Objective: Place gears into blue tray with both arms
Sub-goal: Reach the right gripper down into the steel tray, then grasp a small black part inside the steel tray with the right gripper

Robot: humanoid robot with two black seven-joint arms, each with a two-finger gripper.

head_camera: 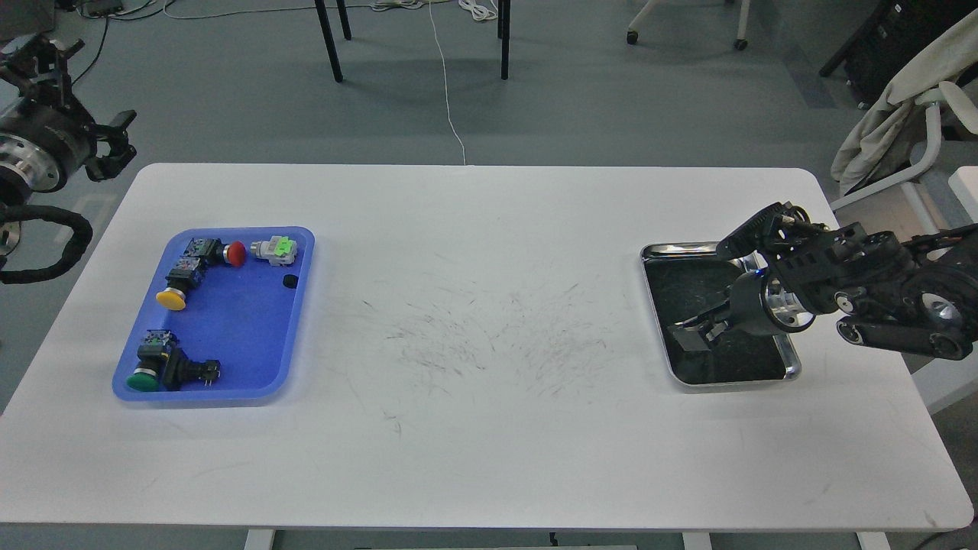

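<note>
The blue tray (pixel 237 336) lies at the table's left. A small black gear (pixel 289 281) rests in it near its right rim, among several push-button switches. My right gripper (pixel 690 337) points left and down into the steel tray (pixel 688 247), with its fingertips low over the tray's dark bottom in the front half. They are dark against that bottom, so their gap does not show, and whatever lies under them is hidden. My left gripper (pixel 114 142) hovers off the table's far left corner, open and holding nothing.
In the blue tray lie a red-capped switch (pixel 235 253), a green-and-white one (pixel 276 250), a yellow-capped one (pixel 172 298) and a green-capped one (pixel 144 378). The white table (pixel 489 229) has scuff marks at its middle. A chair stands off the right edge.
</note>
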